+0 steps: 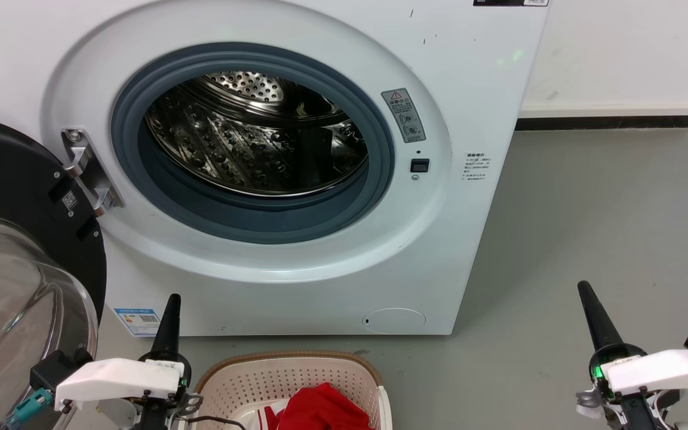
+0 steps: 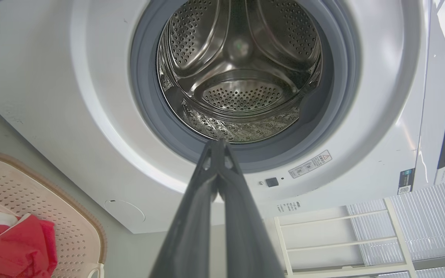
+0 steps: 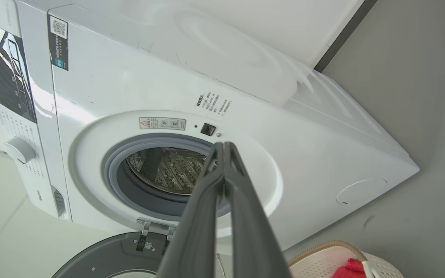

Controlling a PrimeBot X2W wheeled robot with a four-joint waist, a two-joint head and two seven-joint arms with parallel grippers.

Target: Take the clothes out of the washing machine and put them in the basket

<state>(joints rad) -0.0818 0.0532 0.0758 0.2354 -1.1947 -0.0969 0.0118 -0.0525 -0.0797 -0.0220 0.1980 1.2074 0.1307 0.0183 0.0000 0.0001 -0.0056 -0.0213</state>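
Crumpled red jersey [image 1: 320, 409], white trim, in basket [image 1: 260, 382]; left claw [image 2: 218, 143], right claw [image 3: 224, 146] closed, empty

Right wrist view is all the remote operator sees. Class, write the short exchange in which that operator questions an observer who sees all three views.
Operator: Is any clothing left in the drum?
Observer: The left wrist view looks straight into the drum: bare steel, no cloth that I can see.
Operator: I see a scrap of red at my edge. What is it?
Observer: In the head view the red jersey lies bunched inside the basket, which stands on the floor in front of the washing machine.
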